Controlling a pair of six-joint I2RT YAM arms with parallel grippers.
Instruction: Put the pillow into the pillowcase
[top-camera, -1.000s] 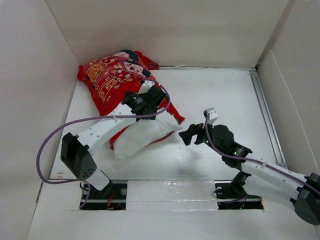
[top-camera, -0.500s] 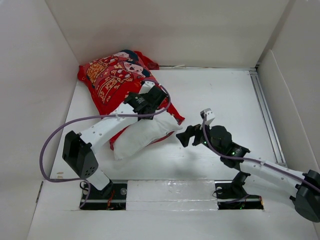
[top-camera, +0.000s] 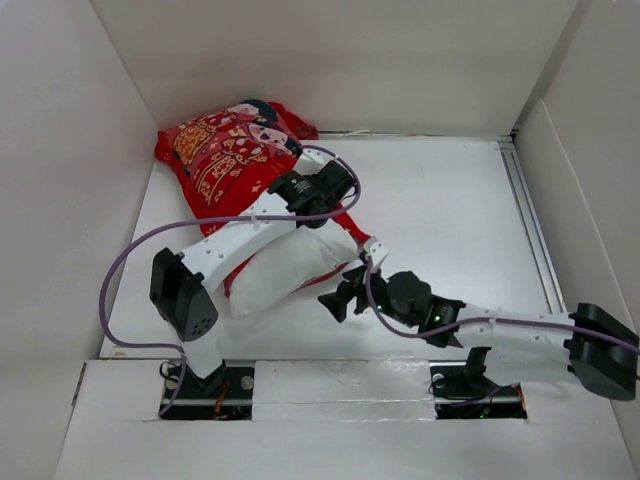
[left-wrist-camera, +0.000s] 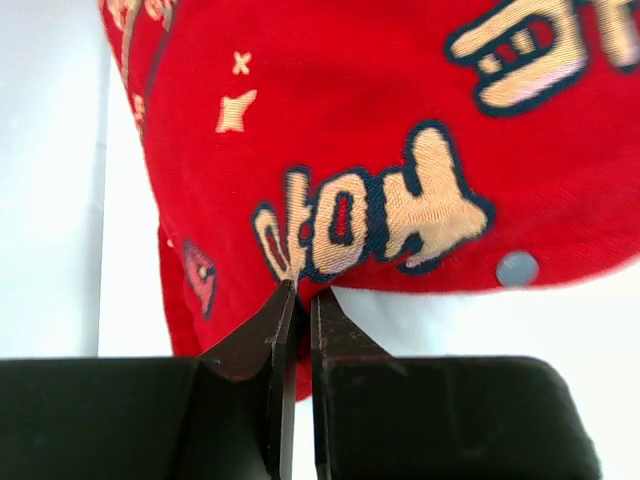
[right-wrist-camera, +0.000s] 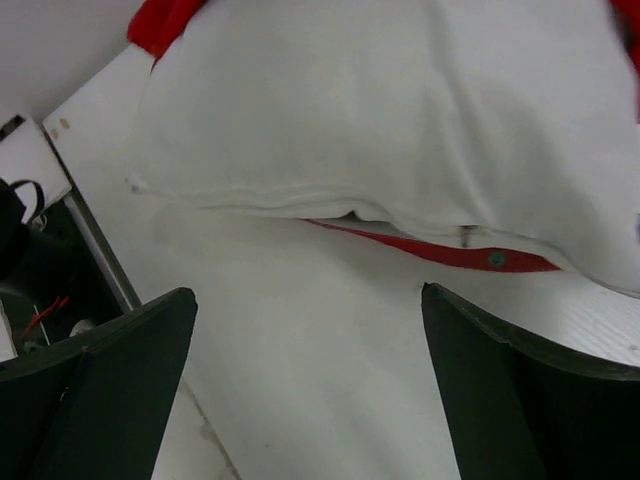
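Your white table (top-camera: 450, 200) sits boxed by white panels: nine o'clock wall (top-camera: 60, 150), twelve o'clock wall (top-camera: 340, 60), three o'clock wall (top-camera: 590, 200), with a metal rail (top-camera: 529, 222) at its foot.

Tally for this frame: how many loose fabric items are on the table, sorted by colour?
Red: 1, the pillowcase
White: 1, the pillow
Total: 2

One white pillow (top-camera: 285, 270), one red pillowcase (top-camera: 218, 155)

Bare table (top-camera: 450, 205) right of pillow (top-camera: 285, 278) open; left arm (top-camera: 235, 243) lies across pillow.
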